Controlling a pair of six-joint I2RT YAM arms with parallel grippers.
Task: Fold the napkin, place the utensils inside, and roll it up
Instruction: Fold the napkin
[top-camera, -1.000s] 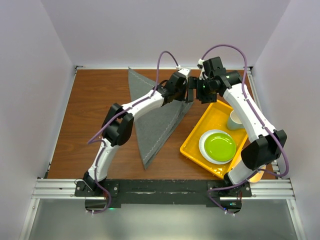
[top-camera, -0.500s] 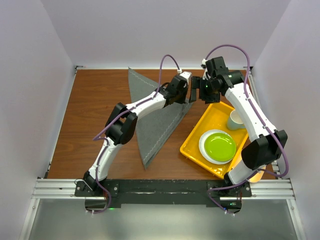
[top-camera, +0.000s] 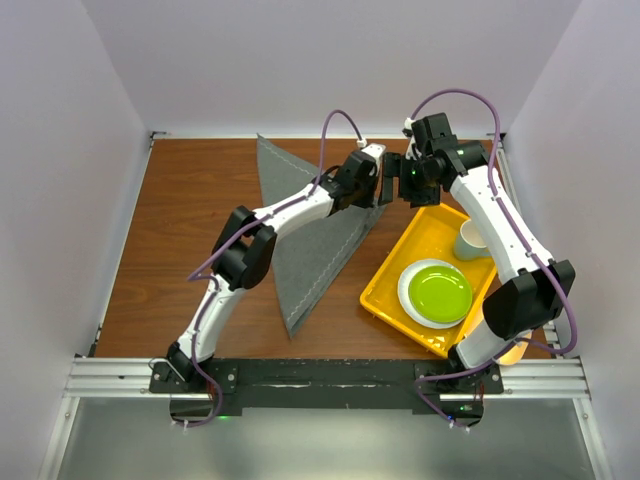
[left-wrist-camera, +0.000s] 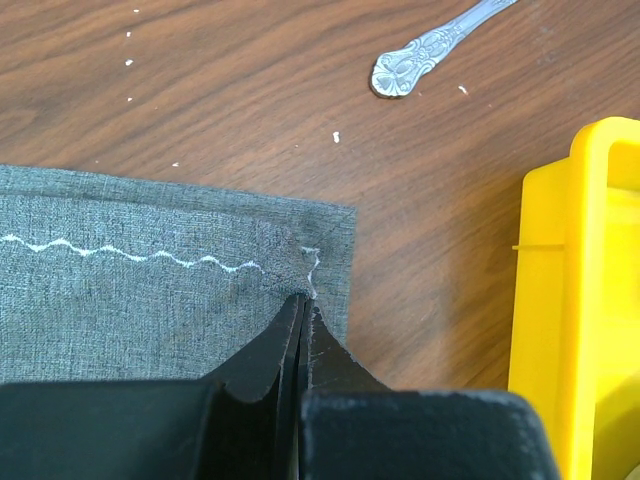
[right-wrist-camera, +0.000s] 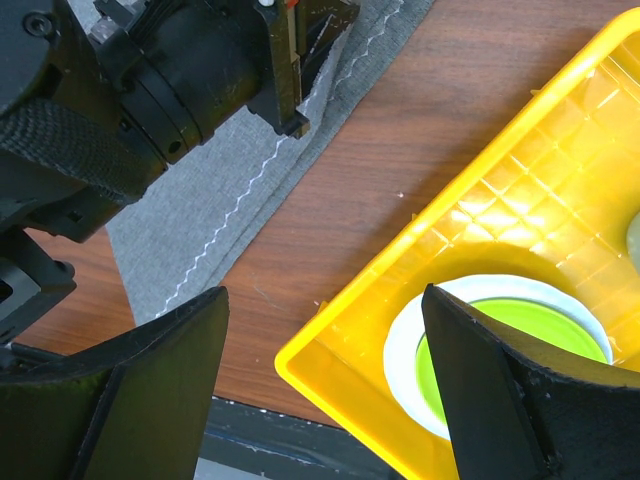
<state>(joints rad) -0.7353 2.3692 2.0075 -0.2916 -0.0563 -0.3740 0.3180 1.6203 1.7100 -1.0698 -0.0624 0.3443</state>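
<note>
As it lies at this moment, folded to a long triangle, the napkin (top-camera: 305, 240) sits on the table (top-camera: 190, 230) left of the yellow tray (top-camera: 432, 225). Its point is near and its right corner is just beside the tray's far end. Shape and place are unchanged over the last second.

Left claw (left-wrist-camera: 300, 305): fingers together, clamped on that right corner at the pale stitched line. It has been nudged slightly to the right.

Right claw (right-wrist-camera: 325, 300): fingers wide apart, holding nothing, above the table between the napkin's edge and the tray. It has drawn back to the right, so a small gap now shows between the two claws.

Utensil (left-wrist-camera: 440, 40): one silvery handle on bare table beyond the pinched corner, off the cloth, untouched.

Tray contents: green plate (top-camera: 438, 292) and mug (top-camera: 470, 240).

Assessment: the fold looks done and the utensil step has not begun. The right claw's retreat probably frees it to fetch the utensil while the left pins the cloth.
</note>
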